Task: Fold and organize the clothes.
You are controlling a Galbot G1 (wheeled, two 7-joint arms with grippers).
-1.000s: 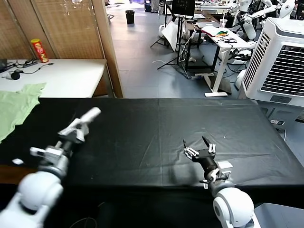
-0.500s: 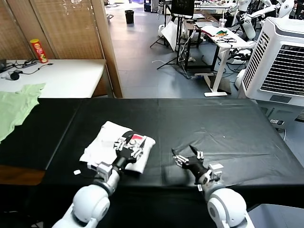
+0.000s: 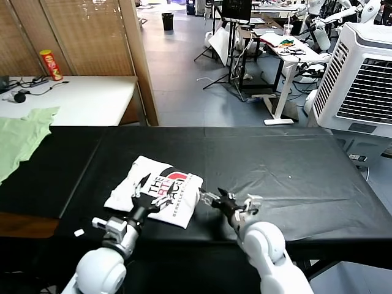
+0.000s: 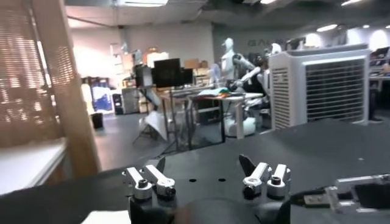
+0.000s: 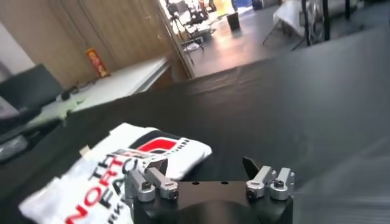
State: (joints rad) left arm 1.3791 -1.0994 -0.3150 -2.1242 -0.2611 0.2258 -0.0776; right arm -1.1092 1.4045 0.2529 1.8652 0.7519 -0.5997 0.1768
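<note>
The white T-shirt [image 3: 152, 169] lies folded on the black table [image 3: 275, 159], left of centre, with its black and red "THE NORTH FACE" print facing up. My left gripper [image 3: 149, 195] is open and empty, well above the shirt's near edge. In the left wrist view the gripper [image 4: 203, 165] has its jaws spread over black cloth. My right gripper [image 3: 225, 197] is open and empty, just right of the shirt. In the right wrist view that gripper [image 5: 204, 165] points at the shirt [image 5: 116, 164] close ahead.
A pale green garment [image 3: 18, 138] hangs over the table's far left end. A white side table [image 3: 79, 98] with a red can [image 3: 51, 64] stands behind it. A white air cooler [image 3: 361, 73] stands at the right. A small white scrap [image 3: 78, 233] lies near the front left edge.
One second ago the table was bare and my left arm was at the far left. The shirt then appeared under my left gripper, which has drawn back. My right gripper moved left toward the shirt.
</note>
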